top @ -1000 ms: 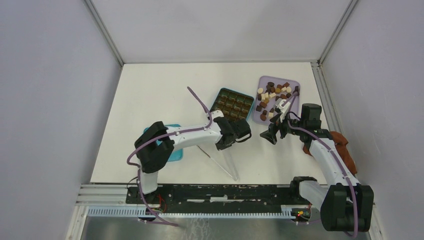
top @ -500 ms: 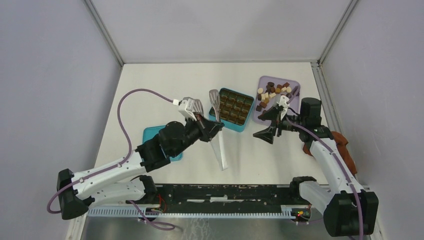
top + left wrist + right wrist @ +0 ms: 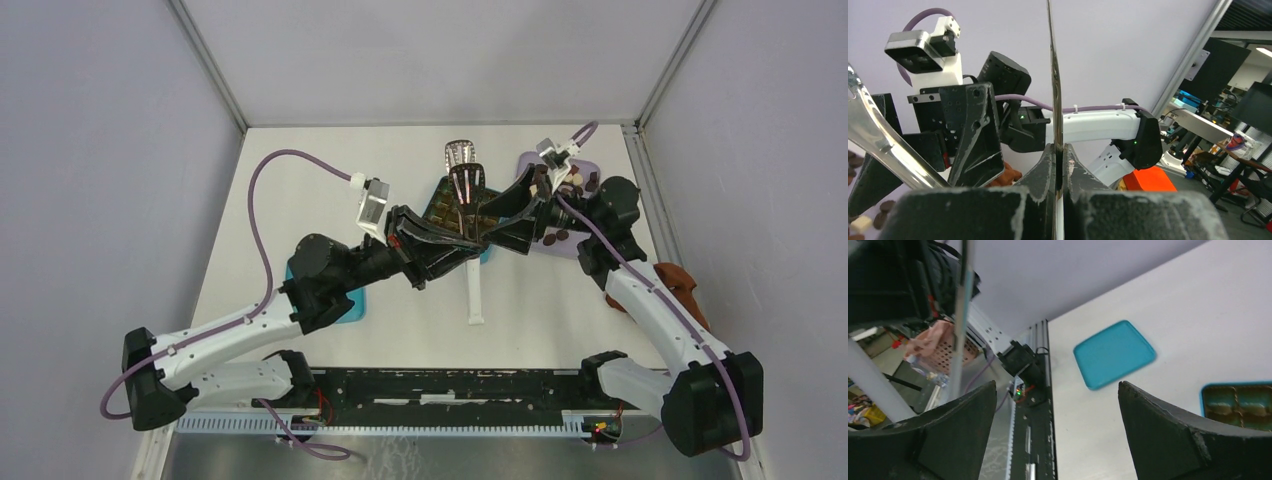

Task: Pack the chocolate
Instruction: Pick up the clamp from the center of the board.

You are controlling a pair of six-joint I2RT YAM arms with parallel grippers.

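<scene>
Found the left gripper (image 3: 460, 243) clamped tight on the tongs (image 3: 473, 288), held tilted above the box (image 3: 1236, 399). Saw the right gripper (image 3: 508, 215) just beside them, its 2 fingers spread wide, closed on nothing. Spotted the chocolate (image 3: 575, 182) loose on the purple tray (image 3: 592, 166), partly hidden under the right arm. Could not tell whether the box's compartments held pieces. Noted the lid (image 3: 1114, 354) flat near the left arm and a cloth (image 3: 690, 290) far right.

The right gripper (image 3: 1056, 385) has its jaws spread wide; between them a teal lid (image 3: 1114, 354) lies flat on the white desk (image 3: 1198, 300) near its railed edge, a compartmented teal box (image 3: 1238, 402) farther in
</scene>
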